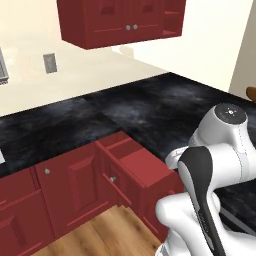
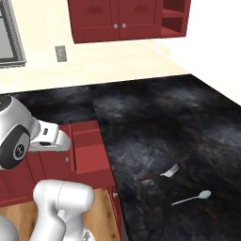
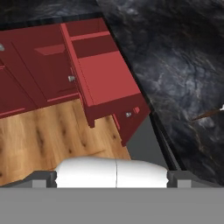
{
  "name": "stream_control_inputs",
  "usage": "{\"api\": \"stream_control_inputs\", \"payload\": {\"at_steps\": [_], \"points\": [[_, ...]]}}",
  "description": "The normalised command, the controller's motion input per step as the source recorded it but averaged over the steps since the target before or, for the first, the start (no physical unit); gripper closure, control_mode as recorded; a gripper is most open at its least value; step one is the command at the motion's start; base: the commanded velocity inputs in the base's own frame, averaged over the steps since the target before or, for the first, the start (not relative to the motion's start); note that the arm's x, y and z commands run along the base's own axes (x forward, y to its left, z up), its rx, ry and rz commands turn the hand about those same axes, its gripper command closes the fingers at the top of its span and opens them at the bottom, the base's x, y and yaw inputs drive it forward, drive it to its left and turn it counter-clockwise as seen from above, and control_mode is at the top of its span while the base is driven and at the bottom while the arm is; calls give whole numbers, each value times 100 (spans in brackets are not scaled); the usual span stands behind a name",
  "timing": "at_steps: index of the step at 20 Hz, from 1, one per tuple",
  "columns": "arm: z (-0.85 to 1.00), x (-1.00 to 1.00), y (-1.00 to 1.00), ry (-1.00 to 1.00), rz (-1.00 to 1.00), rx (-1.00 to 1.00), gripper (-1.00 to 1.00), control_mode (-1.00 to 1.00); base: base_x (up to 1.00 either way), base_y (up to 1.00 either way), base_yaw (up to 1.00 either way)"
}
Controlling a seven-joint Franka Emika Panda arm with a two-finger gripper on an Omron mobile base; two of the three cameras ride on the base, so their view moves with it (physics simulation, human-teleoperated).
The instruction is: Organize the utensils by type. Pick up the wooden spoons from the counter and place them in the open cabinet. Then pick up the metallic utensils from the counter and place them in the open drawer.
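A silver fork with a dark handle lies on the black counter, and a thin silver spoon lies just in front of it. The shallow red open drawer juts from the counter's front edge, its inside bare. My gripper is open, fingertips wide apart, with nothing between them. It hangs above the wood floor in front of the drawer. In the hand view the fork's handle pokes in at the right edge. The red wall cabinet shows an open shelf bay. The wooden spoons are out of view.
Red floor cabinets with silver knobs run left of the drawer. My white arm stands beside the drawer. A grey wall socket sits on the cream wall. A brown shape that I cannot identify is cut off by the right edge.
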Motion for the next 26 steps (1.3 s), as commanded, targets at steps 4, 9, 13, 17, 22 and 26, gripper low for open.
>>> {"api": "stream_control_inputs", "payload": {"at_steps": [4, 9, 13, 17, 22, 26], "points": [[0, 0, 0, 0, 0, 0, -100, 100, 28, -6, 0], [0, 0, 0, 0, 0, 0, -100, 100, 48, -2, 0], [0, 0, 0, 0, 0, 0, -100, 100, 54, 12, 3], [0, 0, 0, 0, 0, 0, -100, 100, 36, 4, 8], [0, 0, 0, 0, 0, 0, -100, 100, 31, 2, 10], [0, 0, 0, 0, 0, 0, -100, 100, 1, -12, 2]]}}
